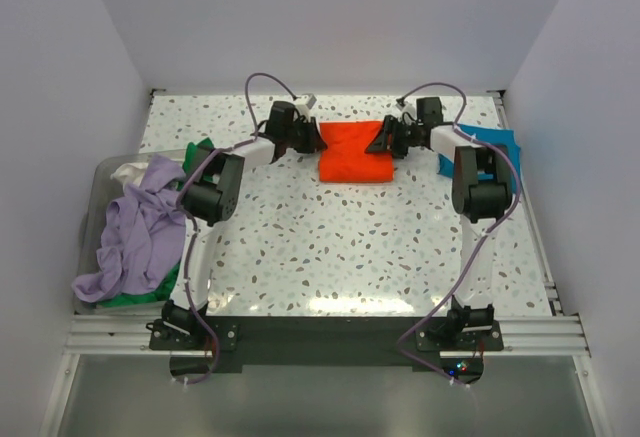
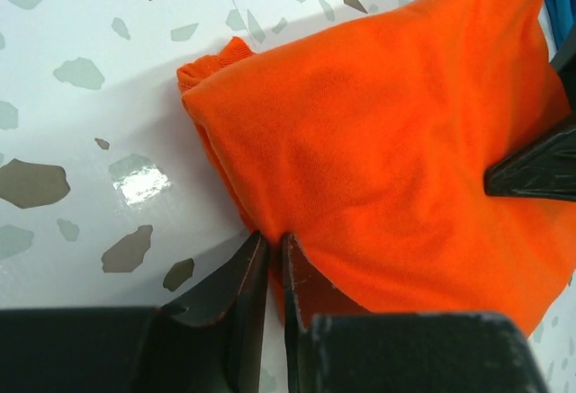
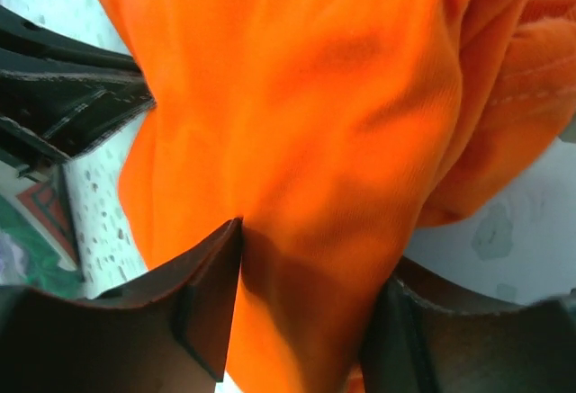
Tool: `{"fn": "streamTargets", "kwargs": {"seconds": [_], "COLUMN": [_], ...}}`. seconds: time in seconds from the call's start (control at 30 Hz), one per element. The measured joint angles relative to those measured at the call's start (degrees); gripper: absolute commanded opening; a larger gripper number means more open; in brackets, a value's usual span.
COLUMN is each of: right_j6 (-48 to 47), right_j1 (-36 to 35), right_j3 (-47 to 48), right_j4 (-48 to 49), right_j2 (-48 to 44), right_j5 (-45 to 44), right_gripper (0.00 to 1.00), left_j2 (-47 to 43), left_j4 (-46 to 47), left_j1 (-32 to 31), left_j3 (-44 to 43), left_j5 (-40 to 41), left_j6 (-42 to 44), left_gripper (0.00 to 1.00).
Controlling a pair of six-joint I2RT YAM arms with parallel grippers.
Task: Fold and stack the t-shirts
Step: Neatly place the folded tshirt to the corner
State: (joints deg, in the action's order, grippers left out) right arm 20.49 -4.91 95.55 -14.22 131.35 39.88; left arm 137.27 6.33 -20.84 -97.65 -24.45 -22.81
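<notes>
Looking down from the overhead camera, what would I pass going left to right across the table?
lavender t-shirt → left end effector → orange t-shirt → right end effector → teal-blue t-shirt

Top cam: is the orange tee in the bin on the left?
No, the orange tee lies folded on the table at the far middle; the bin holds a lavender shirt.

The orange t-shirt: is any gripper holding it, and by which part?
The left gripper pinches the orange t-shirt at its left edge. The right gripper has the right edge between its fingers; whether it grips cannot be told.
</notes>
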Motion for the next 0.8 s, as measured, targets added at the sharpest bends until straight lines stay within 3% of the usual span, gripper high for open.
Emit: {"fn": "streamTargets", "kwargs": {"seconds": [0.13,0.2,0.3,0.43,0.8], "right_j6": [0.1,0.1,-0.2,-2.0,-10.6], "right_j1": [-0.4,-0.5,-0.6,-0.7,1.1], "right_j3": [0.0,0.0,0.1,2.0,8.7], "right_j4": [-0.9,-1.6,-2.6,-7.3,-23.0], "right_j2": [0.6,0.6,0.6,0.0,-3.6], "right_j5": [-0.7,-1.5,-2.6,-5.7,-14.4], "right_gripper": [0.14,0.00,0.00,0.00,0.00], "left_j2": [0.1,-0.1,-1.7,-4.9,-16.2], "left_j4": [0.5,1.5,2.6,3.0,3.4], "left_j1": [-0.1,-0.3,-0.8,-1.0,-0.8], "left_j3": [-0.1,0.1,2.1,6.4,18.4], "left_j5": [-0.7,-1.2,-1.2,-0.9,-0.7], "left_j6": [0.1,0.0,0.0,0.1,1.6], "left_gripper": [0.49,0.60,0.70,0.76,0.77]}}
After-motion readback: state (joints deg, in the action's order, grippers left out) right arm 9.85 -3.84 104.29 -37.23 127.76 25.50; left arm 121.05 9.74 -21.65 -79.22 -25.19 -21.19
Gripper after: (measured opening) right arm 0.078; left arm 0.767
